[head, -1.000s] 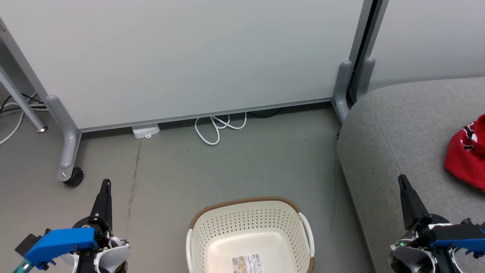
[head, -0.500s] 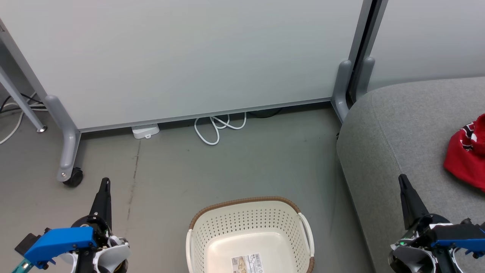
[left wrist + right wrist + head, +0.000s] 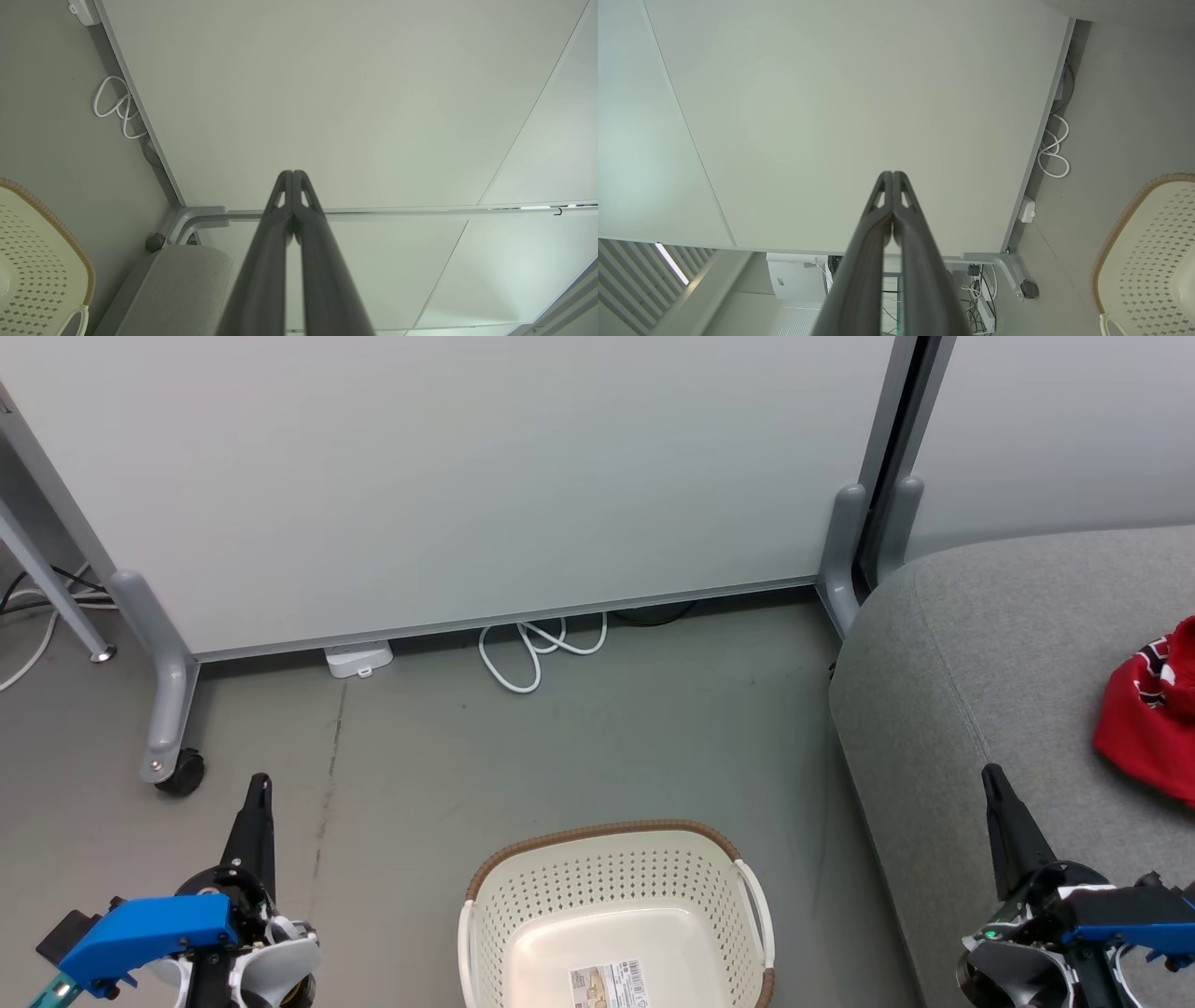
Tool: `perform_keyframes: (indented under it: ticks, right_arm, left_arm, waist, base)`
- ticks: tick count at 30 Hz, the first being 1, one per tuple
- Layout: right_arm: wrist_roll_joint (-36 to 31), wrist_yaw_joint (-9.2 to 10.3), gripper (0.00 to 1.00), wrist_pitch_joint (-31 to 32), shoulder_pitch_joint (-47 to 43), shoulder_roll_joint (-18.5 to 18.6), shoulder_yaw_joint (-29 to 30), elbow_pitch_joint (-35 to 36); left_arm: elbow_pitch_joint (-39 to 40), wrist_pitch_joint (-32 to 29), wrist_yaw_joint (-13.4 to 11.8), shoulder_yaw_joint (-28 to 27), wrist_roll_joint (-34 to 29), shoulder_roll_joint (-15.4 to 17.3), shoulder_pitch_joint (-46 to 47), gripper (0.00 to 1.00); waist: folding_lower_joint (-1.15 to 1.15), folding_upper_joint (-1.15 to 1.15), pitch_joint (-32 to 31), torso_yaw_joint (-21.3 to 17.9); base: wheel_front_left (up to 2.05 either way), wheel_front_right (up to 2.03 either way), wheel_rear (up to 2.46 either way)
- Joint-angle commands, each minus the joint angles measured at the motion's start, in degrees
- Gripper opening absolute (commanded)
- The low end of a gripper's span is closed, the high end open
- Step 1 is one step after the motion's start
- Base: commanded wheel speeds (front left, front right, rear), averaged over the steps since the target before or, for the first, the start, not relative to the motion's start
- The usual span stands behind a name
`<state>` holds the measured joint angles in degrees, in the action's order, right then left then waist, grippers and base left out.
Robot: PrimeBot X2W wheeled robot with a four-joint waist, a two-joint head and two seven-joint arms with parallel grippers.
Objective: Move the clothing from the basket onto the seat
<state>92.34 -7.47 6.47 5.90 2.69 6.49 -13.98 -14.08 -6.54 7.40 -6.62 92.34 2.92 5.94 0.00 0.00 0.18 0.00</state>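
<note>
The cream perforated basket [image 3: 611, 896] with its brown rim stands on the floor at bottom centre, holding nothing but its label sticker [image 3: 609, 986]. Red clothing [image 3: 1150, 714] with black-and-white trim lies on the grey seat [image 3: 971, 644] at the right edge, partly cut off. My left gripper [image 3: 260, 786] is at the lower left, shut, fingers pointing up over bare floor. My right gripper [image 3: 990, 775] is at the lower right over the seat's front, shut and holding nothing. In the wrist views the left gripper [image 3: 292, 172] and the right gripper [image 3: 893, 173] have their tips pressed together.
A pale partition wall [image 3: 467, 476] on grey wheeled feet [image 3: 173, 709] stands behind the basket. A white cable loop [image 3: 532, 653] and a small white box [image 3: 358, 659] lie at its base. Grey floor [image 3: 579, 747] spreads between the wall and the basket.
</note>
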Motion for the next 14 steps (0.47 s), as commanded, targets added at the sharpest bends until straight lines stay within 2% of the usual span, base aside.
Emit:
perform_keyframes:
  ticks: [1, 14]
  right_arm:
    - [0.15, -0.04, 0.00, 0.17, 0.65, 0.36, 0.08, -0.09]
    - [0.15, -0.04, 0.00, 0.17, 0.64, 0.36, 0.08, -0.08]
  left_arm:
    - [0.28, -0.25, 0.16, -0.18, 0.07, -0.10, 0.57, 0.00]
    - [0.28, -0.26, 0.16, -0.19, 0.06, -0.10, 0.57, 0.00]
  waist:
    - [0.00, 0.00, 0.00, 0.00]
    - [0.00, 0.00, 0.00, 0.00]
  base:
    - [0.00, 0.00, 0.00]
    - [0.00, 0.00, 0.00]
